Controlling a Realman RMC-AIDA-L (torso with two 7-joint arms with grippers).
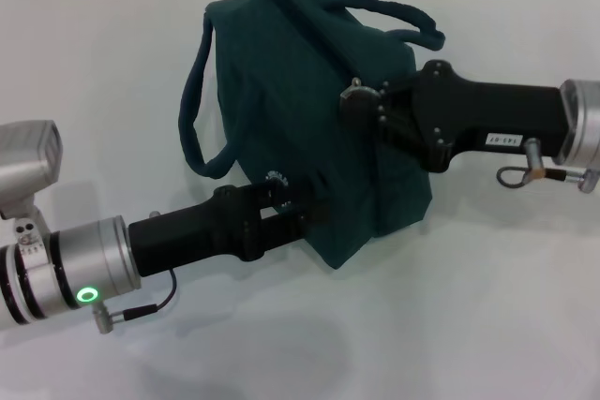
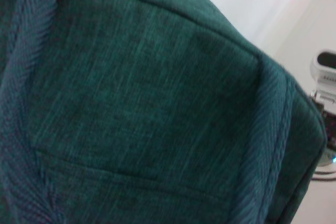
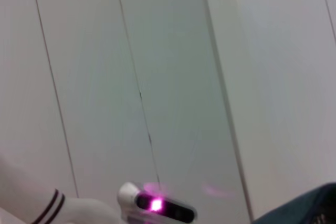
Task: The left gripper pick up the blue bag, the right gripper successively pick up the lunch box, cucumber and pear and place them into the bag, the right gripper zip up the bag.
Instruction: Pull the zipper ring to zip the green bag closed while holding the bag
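Nearest us, our left gripper point(image 1: 298, 205) is clamped on the lower front edge of the bag point(image 1: 291, 91), which we judge is there to steady it on the white desk point(image 1: 450, 306). The bag looks only partly closed, and no lunch box, cucumber or pear lies outside, so we take them to be packed. Farther on, our right gripper point(image 1: 361, 103) presses against the bag's upper side, probably at the zip; whether it is open or closed we cannot tell. Its casing carries a small white label point(image 1: 503, 139), too small to read, and the bag's round logo point(image 1: 276, 177) is half hidden.
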